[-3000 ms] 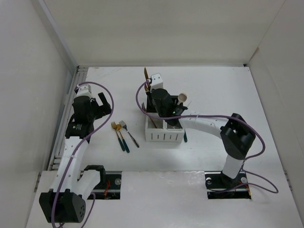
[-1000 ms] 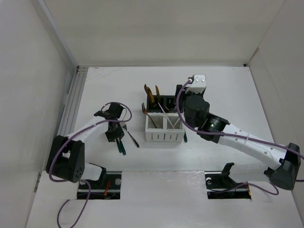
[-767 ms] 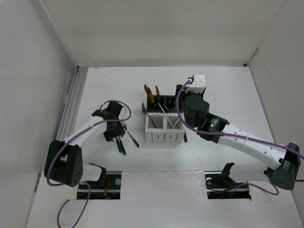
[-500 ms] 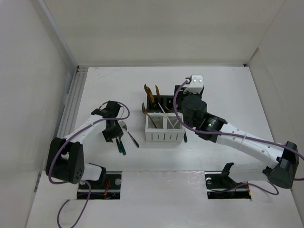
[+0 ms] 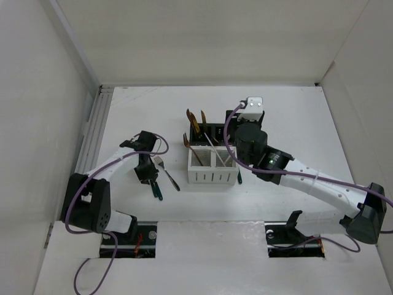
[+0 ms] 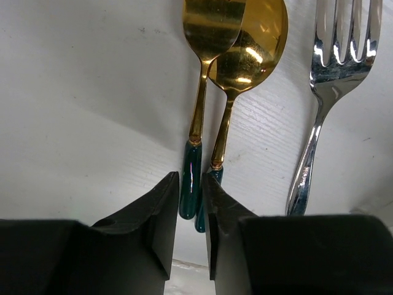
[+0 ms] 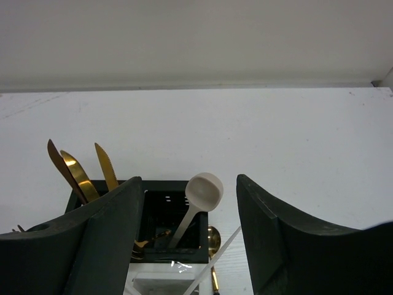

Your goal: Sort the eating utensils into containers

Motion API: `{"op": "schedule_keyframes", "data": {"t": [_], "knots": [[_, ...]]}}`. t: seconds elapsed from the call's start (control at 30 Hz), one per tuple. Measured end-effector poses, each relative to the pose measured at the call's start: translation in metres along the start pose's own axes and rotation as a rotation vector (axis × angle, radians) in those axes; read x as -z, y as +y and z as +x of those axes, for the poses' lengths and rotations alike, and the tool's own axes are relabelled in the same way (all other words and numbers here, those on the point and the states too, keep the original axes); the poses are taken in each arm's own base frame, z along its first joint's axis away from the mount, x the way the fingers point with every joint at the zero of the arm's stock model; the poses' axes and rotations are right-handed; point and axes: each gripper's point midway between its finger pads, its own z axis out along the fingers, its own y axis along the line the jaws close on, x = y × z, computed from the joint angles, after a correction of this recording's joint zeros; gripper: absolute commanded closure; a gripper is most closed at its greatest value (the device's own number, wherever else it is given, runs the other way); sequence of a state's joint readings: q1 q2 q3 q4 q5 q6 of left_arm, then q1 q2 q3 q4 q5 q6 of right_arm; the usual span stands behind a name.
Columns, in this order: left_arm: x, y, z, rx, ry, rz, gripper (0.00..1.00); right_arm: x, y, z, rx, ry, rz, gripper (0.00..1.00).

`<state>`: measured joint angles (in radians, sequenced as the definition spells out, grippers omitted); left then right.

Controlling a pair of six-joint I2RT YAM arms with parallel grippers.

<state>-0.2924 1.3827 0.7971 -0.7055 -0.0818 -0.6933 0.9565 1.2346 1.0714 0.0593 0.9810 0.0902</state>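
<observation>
The left arm has come down from the left side of the table (image 5: 282, 117). Its left gripper (image 6: 190, 181) now sits low over the things lying left of the bins (image 5: 212, 177). The right arm has swung out to the right, and the cream spoon (image 7: 202, 189) still stands in a bin.

From the left wrist, two gold spoons lie side by side on the table, bowls pointing away. The left spoon (image 6: 212, 24) lies a little over the right spoon (image 6: 255, 49) at the bowls. The two black fingers are pulled close together, and the dark teal handle of the left spoon sits right between them. They look pinched on it. The right spoon's handle end slips under the right finger. A silver fork (image 6: 325, 123) lies flat just beside the spoons, apart from them.

The right gripper (image 7: 189, 178) hangs above the bins with its fingers wide apart and nothing in them. Below it, the cream spoon leans in a black bin at the back, bowl up. Three gold and brown knives (image 7: 105, 166) stick up from the black bin next to it, tilted to the left. The two white bins stand in front, touching the black ones. One more piece with a teal handle (image 5: 239, 177) lies on the table, just to the right of the white bins.
</observation>
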Motion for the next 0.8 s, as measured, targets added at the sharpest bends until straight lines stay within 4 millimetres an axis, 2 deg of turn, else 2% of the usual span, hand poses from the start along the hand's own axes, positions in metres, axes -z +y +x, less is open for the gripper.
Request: {"op": "schedule_keyframes", "data": {"t": [0.47,0.57,0.63,0.67,0.7,0.73,0.8], "knots": [[-0.016,-0.002,0.005,0.005,0.041,-0.009,0.82,-0.004,-0.012,0.010,0.042,0.012,0.036,0.32],[-0.020,-0.001,0.007,0.006,0.061,-0.018,0.76,-0.008,-0.019,0.009,0.043,0.011,0.058,0.32],[-0.020,-0.001,0.007,0.005,0.064,-0.015,0.76,-0.011,-0.025,0.008,0.045,0.010,0.074,0.32],[-0.020,-0.002,0.007,0.005,0.065,-0.013,0.78,-0.012,-0.027,0.007,0.044,0.010,0.079,0.32],[-0.020,-0.002,0.008,0.004,0.067,-0.010,0.85,-0.014,-0.030,0.007,0.044,0.010,0.085,0.32],[-0.020,-0.003,0.008,0.004,0.070,-0.006,1.00,-0.015,-0.032,0.007,0.044,0.009,0.089,0.32],[-0.020,-0.005,0.008,-0.002,0.071,0.003,1.00,-0.018,-0.036,0.006,0.042,0.009,0.097,0.32]]}}
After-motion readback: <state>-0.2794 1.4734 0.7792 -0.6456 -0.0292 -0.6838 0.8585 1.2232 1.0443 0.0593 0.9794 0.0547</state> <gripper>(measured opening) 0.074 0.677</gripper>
